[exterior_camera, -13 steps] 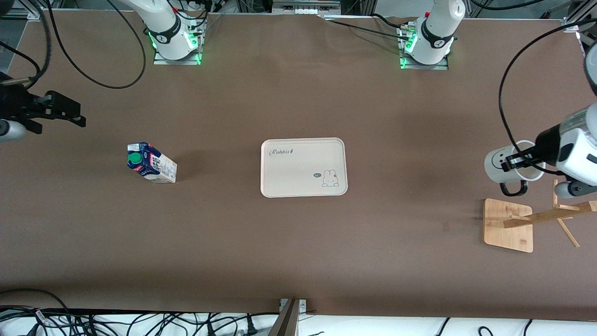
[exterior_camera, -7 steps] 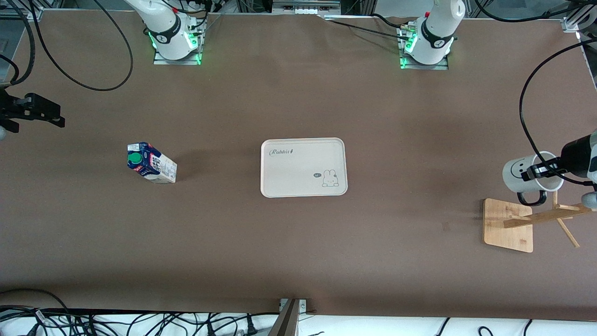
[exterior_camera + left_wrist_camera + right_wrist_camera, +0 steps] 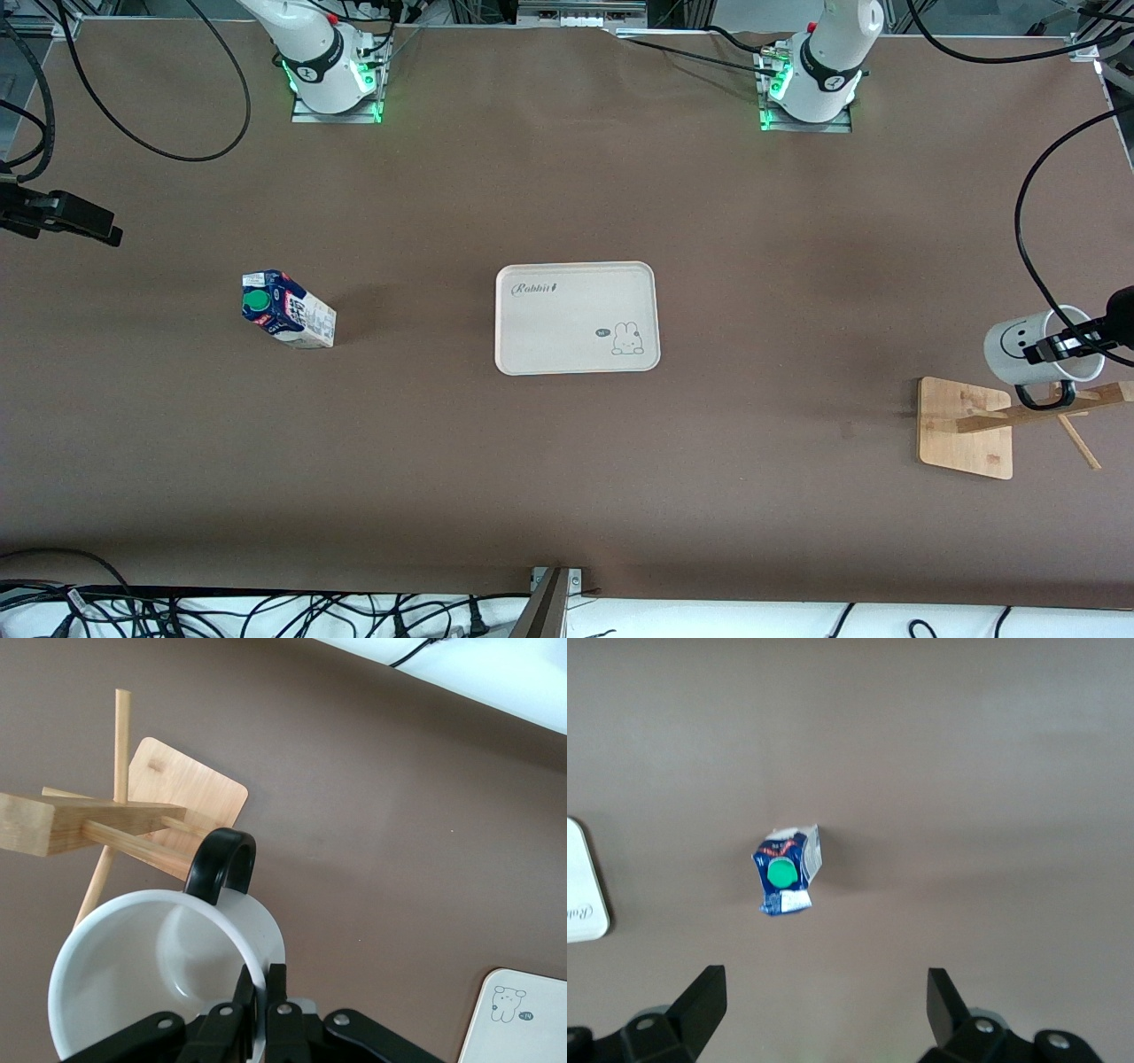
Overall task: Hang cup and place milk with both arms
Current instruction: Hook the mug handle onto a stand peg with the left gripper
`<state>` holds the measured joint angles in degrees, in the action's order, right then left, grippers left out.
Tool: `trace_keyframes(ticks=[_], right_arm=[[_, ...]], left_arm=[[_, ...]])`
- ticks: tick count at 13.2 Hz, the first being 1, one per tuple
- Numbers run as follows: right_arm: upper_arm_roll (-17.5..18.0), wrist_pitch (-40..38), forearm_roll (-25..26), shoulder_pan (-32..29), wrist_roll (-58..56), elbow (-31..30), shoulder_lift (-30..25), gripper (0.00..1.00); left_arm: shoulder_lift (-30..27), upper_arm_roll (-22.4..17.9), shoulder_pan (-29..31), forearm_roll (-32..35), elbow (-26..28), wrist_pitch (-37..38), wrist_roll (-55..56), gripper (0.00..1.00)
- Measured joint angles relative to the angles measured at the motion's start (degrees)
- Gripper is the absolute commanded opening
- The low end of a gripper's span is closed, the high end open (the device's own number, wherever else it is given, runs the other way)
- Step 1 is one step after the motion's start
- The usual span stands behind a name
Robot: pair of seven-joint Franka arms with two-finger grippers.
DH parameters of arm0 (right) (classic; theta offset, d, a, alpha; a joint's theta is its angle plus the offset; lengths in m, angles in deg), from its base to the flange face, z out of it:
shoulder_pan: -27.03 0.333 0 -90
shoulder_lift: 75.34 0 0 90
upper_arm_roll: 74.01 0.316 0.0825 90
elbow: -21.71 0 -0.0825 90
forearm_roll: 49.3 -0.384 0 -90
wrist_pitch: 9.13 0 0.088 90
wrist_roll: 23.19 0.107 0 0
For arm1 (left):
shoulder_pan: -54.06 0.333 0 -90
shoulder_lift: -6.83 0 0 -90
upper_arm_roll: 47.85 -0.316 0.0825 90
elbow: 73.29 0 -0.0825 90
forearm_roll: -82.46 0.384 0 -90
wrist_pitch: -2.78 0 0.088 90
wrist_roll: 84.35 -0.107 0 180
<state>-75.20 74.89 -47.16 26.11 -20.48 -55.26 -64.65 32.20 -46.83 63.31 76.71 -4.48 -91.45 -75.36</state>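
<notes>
Front view: cup (image 3: 1019,347) has shifted closer to rack (image 3: 1028,414).

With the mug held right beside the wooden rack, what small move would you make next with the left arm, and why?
Probably ease the mug toward the rack so the handle slides along a peg. The left gripper is shut on the mug's rim, and the handle loop already sits at the peg, not visibly threaded. The right gripper waits open above the milk carton.

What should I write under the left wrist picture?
Left gripper carries the cup by its rim beside the wooden rack.
</notes>
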Motion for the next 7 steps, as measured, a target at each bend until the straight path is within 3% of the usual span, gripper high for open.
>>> trace_keyframes(ticks=[4,5,6,7], right_arm=[[0.6,0.96,3.67,0.55,0.11,-0.34,-0.06,1.0],[0.62,0.96,3.65,0.53,0.34,-0.5,-0.09,1.0],[0.6,0.96,3.46,0.4,0.48,-0.88,-0.13,1.0],[0.5,0.96,3.15,0.31,0.79,-1.25,-0.16,1.0]], left_arm=[[1.29,-0.01,2.58,-0.29,-0.04,0.02,-0.01,0.02],[2.0,-0.01,3.47,-1.28,-0.05,-0.03,-0.05,0.65],[2.42,-0.02,4.07,-1.85,-0.21,-0.31,-0.13,1.0],[2.54,-0.01,4.36,-2.09,-0.23,-0.22,-0.21,1.0]])
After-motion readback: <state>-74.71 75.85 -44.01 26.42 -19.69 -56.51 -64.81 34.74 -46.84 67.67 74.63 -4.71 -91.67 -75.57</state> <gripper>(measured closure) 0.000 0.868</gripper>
